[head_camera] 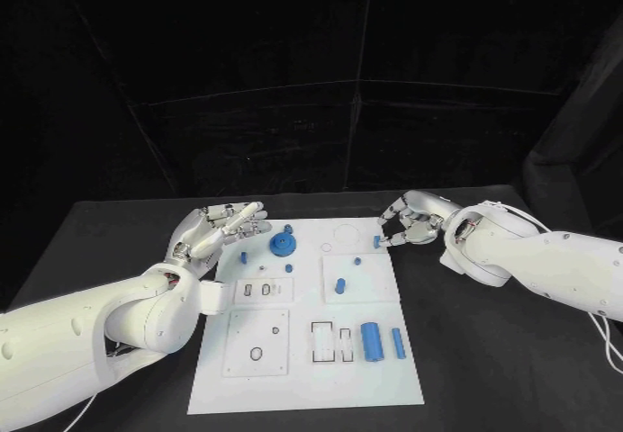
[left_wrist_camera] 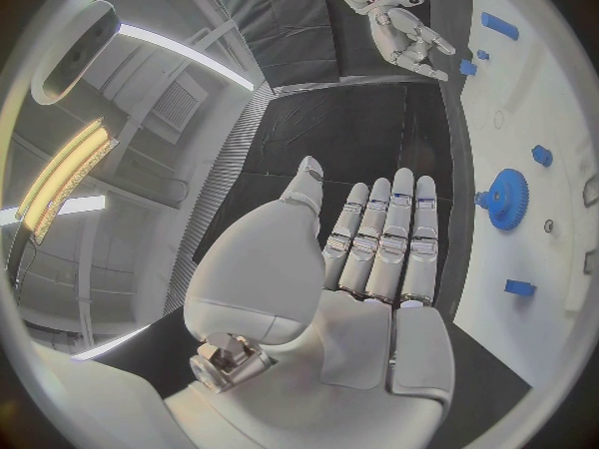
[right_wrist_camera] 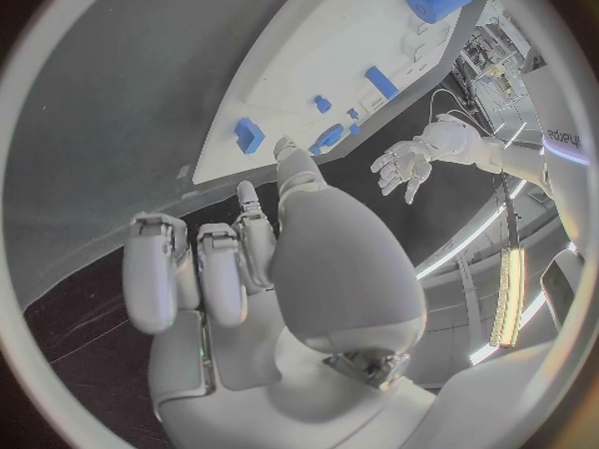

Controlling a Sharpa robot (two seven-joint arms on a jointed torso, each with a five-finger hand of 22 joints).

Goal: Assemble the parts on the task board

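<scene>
The white task board (head_camera: 311, 369) lies in the middle of the table. On its far part are a blue gear (head_camera: 284, 244) and several small blue parts, among them a peg (head_camera: 340, 286). A blue cylinder (head_camera: 372, 341) and a blue bar (head_camera: 397, 343) lie nearer me. A small blue block (head_camera: 378, 241) sits at the board's far right edge. My right hand (head_camera: 409, 220) hovers just beside it with fingers curled in; its thumb tip (right_wrist_camera: 285, 152) is close to the block (right_wrist_camera: 249, 135), holding nothing. My left hand (head_camera: 214, 229) is at the far left corner, its fingers (left_wrist_camera: 380, 239) stretched out flat and empty.
Black table (head_camera: 506, 360) surrounds the board on all sides. Rectangular slots (head_camera: 329, 342) and a plate with a small hole (head_camera: 257, 346) are set into the board's near half. The gear (left_wrist_camera: 505, 200) lies a short way from my left fingertips.
</scene>
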